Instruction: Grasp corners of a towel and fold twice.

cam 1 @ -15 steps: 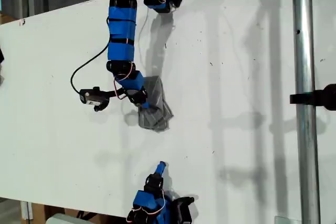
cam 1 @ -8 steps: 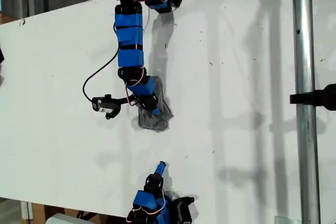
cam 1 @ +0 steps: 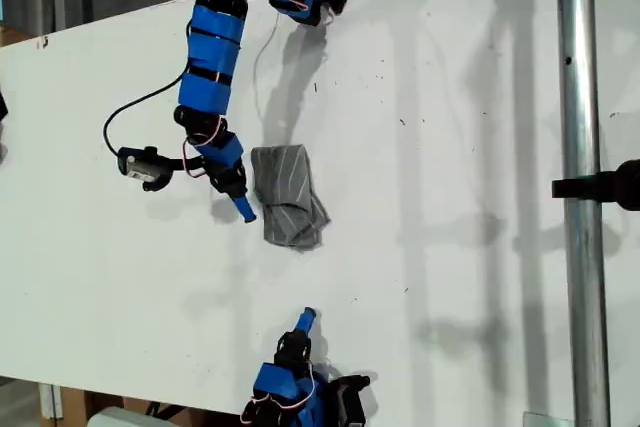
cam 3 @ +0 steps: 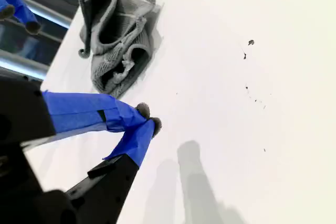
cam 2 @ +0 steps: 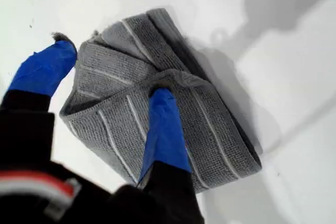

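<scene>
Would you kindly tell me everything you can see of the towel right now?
The towel is soft grey ribbed cloth with thin white stripes, folded into a small, slightly rumpled bundle with layered edges. It lies flat on the white table, near the middle of the exterior view. My first pincer is beside it, open; whether a finger touches the cloth is unclear. My second pincer is apart from it.

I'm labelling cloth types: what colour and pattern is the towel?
The towel is grey with thin white parallel stripes, clearest in the first wrist view.
</scene>
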You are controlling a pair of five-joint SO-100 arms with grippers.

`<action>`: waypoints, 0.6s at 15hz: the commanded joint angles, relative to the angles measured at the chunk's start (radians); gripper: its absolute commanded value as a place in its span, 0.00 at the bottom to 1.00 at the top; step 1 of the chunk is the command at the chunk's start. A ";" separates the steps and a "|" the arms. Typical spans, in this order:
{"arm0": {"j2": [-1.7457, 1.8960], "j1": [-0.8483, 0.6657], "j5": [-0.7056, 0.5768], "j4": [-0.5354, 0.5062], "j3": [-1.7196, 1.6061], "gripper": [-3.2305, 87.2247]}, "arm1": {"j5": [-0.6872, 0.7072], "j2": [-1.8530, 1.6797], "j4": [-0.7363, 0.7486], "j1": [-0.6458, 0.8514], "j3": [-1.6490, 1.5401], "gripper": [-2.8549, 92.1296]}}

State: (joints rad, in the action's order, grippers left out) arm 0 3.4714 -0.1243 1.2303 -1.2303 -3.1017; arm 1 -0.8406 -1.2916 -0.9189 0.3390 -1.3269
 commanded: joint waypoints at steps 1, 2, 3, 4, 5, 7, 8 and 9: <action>0.009 0.005 -0.008 0.018 -0.006 0.00 | 0.005 0.034 0.021 -0.003 0.018 0.36; 0.009 0.005 -0.008 0.018 -0.006 0.00 | 0.003 0.067 0.025 -0.003 0.026 0.36; 0.009 0.005 -0.008 0.018 -0.006 0.00 | 0.000 0.098 0.025 -0.008 0.034 0.36; 0.009 0.005 -0.008 0.018 -0.006 0.00 | -0.002 0.126 0.025 -0.008 0.043 0.36; 0.009 0.005 -0.008 0.018 -0.006 0.00 | -0.002 0.150 0.025 -0.003 0.049 0.36; 0.009 0.006 -0.006 0.018 -0.006 0.00 | -0.002 0.181 0.025 0.005 0.051 0.33; 0.009 0.006 -0.006 0.018 -0.006 0.00 | -0.018 0.186 0.011 0.006 0.054 0.09; 0.009 0.006 -0.006 0.018 -0.006 0.00 | -0.021 0.176 0.006 0.000 0.051 0.03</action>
State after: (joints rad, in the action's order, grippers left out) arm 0 3.4714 -0.1243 1.2303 -1.2303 -3.1017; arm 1 -0.8544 -1.0845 -0.9112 0.3359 -1.3254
